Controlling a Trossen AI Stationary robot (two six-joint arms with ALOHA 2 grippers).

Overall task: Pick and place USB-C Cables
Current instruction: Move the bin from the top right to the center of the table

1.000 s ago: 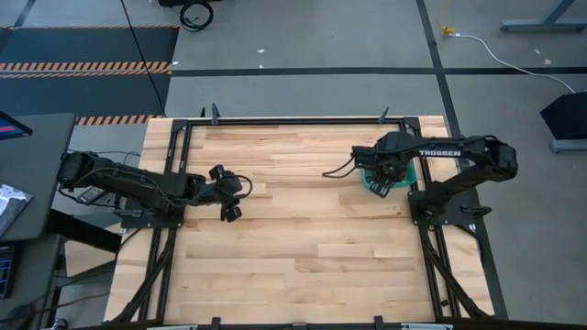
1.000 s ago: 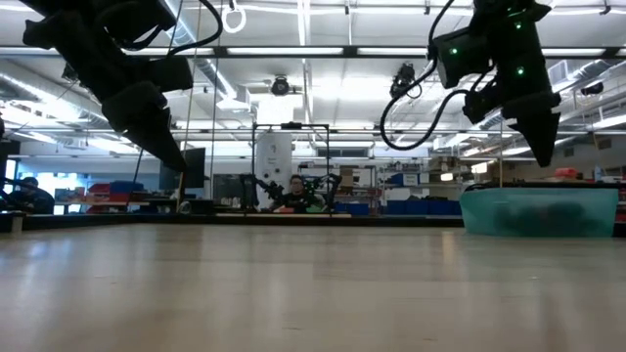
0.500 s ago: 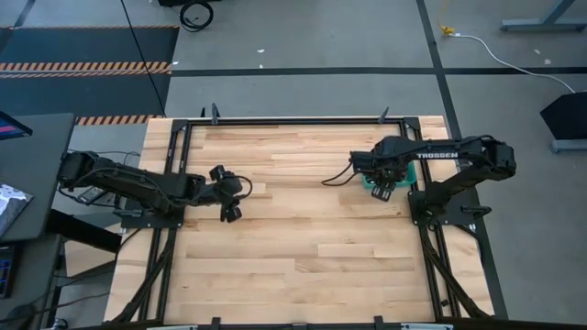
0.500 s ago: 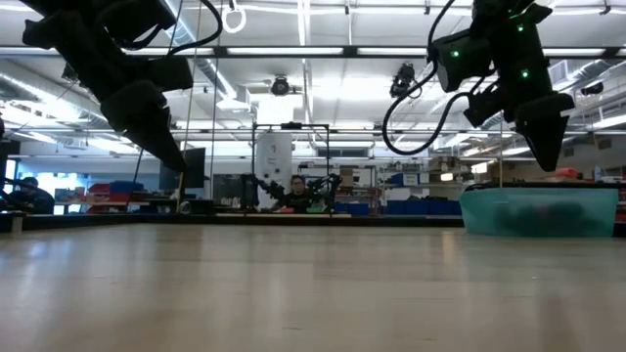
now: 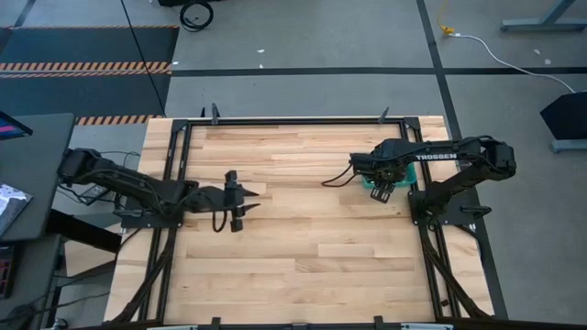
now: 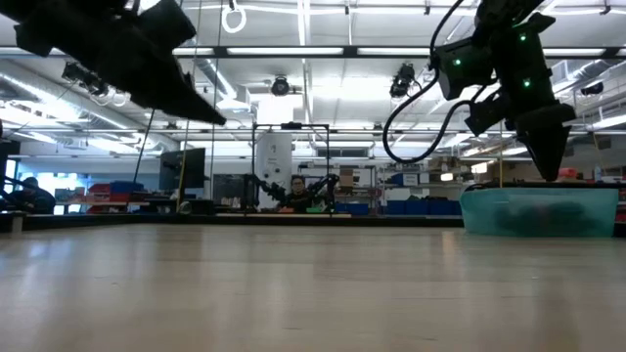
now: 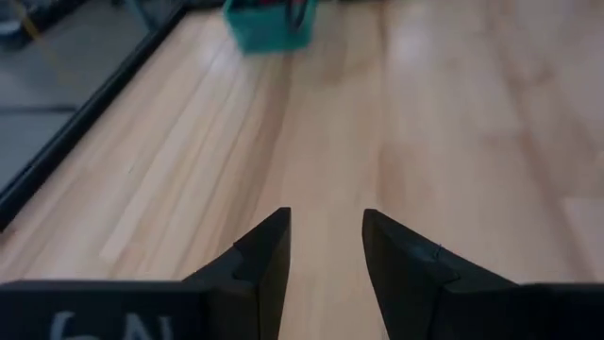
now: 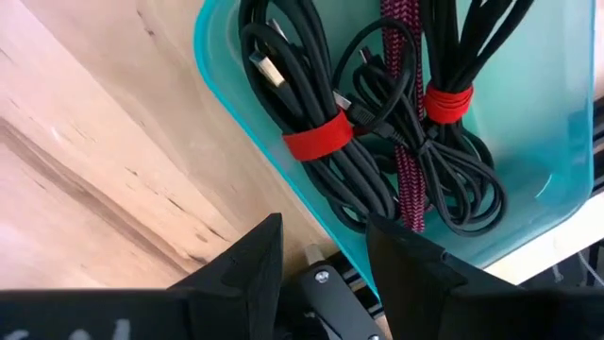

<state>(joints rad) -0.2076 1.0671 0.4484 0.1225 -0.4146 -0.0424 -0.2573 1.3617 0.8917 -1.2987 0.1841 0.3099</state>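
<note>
Several USB-C cables lie coiled in a teal bin (image 8: 552, 142): a black bundle with a red tie (image 8: 316, 137), another black one with a red tie (image 8: 451, 99), a thin black one (image 8: 373, 90) and a maroon braided one (image 8: 401, 123). My right gripper (image 8: 321, 250) hovers open just above the bin's edge, pointing down, empty; it also shows from above (image 5: 381, 188) and from table height (image 6: 548, 161). My left gripper (image 7: 326, 246) is open and empty, held slanting down above bare wood at the table's left (image 5: 234, 197), pointing toward the bin (image 7: 269, 24).
The teal bin (image 5: 366, 181) stands near the table's right edge, beside the right arm's base (image 5: 440, 206). Bare wooden table (image 5: 303, 247) stretches between the two arms. A person sits far off in the room behind (image 6: 296, 191).
My left gripper has tipped up from pointing down at the table to slanting gently down, pointing toward the table's right, and has risen. My right gripper has drifted slightly toward the table's right edge and down over the bin.
</note>
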